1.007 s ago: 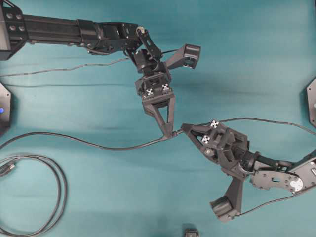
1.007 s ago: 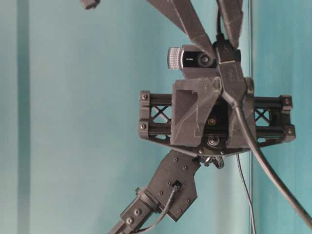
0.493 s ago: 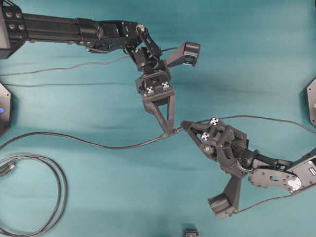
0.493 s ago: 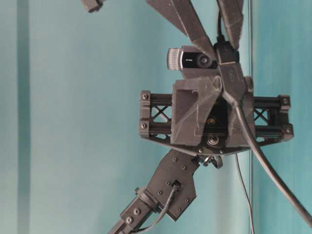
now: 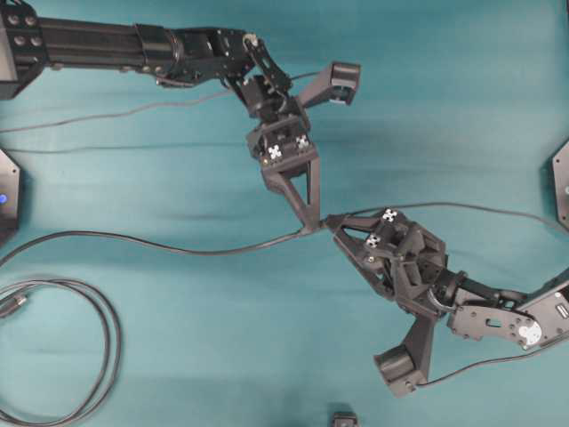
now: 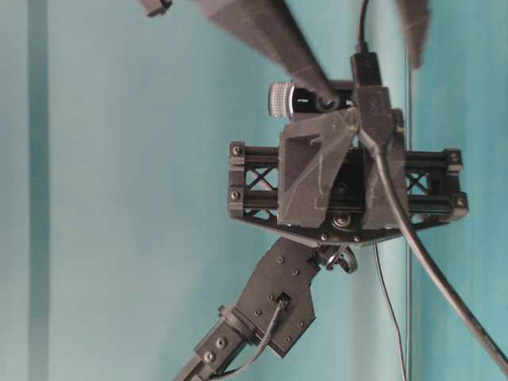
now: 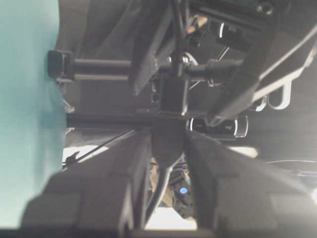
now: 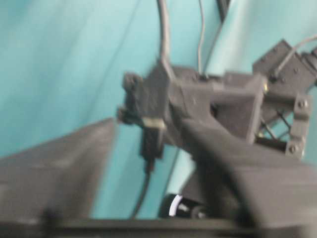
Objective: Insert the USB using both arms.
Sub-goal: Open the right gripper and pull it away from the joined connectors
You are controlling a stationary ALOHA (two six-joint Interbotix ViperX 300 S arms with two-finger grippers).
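The USB (image 8: 152,136) is seen seated in the black socket block (image 8: 148,94), which is clamped between the fingers of the left gripper (image 5: 308,224). In the right wrist view the plug hangs in the gap between the spread fingers of the right gripper (image 5: 336,227), touched by neither; these fingers are released. The left arm (image 5: 133,49) is stretched across the teal table (image 5: 462,98), its wrist bent so the fingers point down the overhead view. The right arm (image 5: 498,316) is angled up-left, fingertips just beside the left fingertips. A thicker looped cable (image 5: 98,347) lies well apart.
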